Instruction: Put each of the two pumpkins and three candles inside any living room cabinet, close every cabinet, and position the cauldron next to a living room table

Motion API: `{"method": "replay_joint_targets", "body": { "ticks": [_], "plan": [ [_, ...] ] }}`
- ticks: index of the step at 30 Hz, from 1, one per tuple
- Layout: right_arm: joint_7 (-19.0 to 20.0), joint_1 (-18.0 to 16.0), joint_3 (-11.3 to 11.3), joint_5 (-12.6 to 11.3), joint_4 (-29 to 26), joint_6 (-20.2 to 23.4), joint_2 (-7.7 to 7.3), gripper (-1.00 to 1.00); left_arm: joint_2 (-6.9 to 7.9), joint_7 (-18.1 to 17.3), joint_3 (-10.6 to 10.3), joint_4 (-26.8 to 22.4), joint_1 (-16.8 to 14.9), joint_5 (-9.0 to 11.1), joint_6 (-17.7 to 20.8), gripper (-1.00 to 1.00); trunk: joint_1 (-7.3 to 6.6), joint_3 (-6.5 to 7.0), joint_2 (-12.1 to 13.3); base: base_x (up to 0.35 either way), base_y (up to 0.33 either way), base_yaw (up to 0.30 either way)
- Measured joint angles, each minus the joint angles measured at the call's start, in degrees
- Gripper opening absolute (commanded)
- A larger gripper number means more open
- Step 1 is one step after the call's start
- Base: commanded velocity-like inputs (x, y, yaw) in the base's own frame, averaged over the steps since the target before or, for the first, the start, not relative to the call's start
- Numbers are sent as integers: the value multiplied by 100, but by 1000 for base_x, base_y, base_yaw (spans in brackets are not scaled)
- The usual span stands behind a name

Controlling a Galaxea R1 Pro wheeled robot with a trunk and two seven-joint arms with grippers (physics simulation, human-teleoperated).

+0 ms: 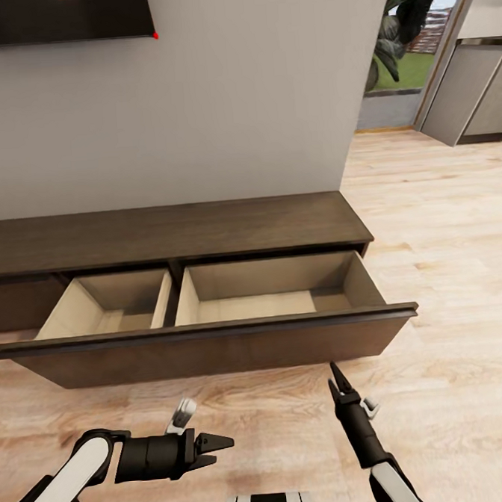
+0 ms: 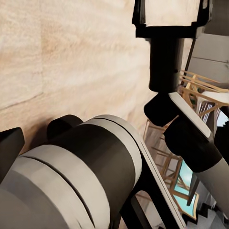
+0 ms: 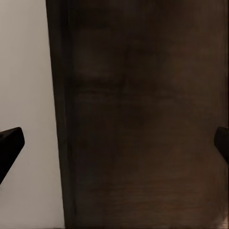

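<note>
So the cabinet (image 1: pixel 175 234) sits low against the pale wall, long and dark brown, and its wide drawer front (image 1: pixel 213 347) is pulled out toward the robot. Behind that front you can see two pale beige compartments side by side, a smaller one on the left (image 1: pixel 109 306) and a bigger one on the right (image 1: pixel 276 290), both bare inside from this angle.

The left pincer (image 1: pixel 219 444) hovers low over the wood floor (image 1: pixel 447 267), pointing sideways toward the right arm, and its dark tips look spread apart, open with nothing in them. The right pincer (image 1: pixel 336 376) points up at the drawer front, just short of its lower edge, and its tips are also apart. In the right wrist view the dark finger ends (image 3: pixel 10 143) sit at either edge with the brown wood panel (image 3: pixel 143 114) between them, so honestly I can't tell for sure how far apart they are.

A dark screen (image 1: pixel 55 17) hangs on the wall above.
</note>
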Motion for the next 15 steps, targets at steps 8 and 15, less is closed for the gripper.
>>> {"method": "replay_joint_targets", "body": {
  "ticks": [8, 15],
  "plan": [
    [-490, -1, 8, 9, 9, 547, -11, 100, 0, 6, 0, 0, 0, -1, 0, 100, -1, 0, 0, -13, 0, 0],
    [-1454, -1, 2, -33, 33, 1057, -2, 100, 8, 3, 103, -1, 0, 50, 0, 100, -12, 88, 5, 0, 0, 0]
  ]
}}
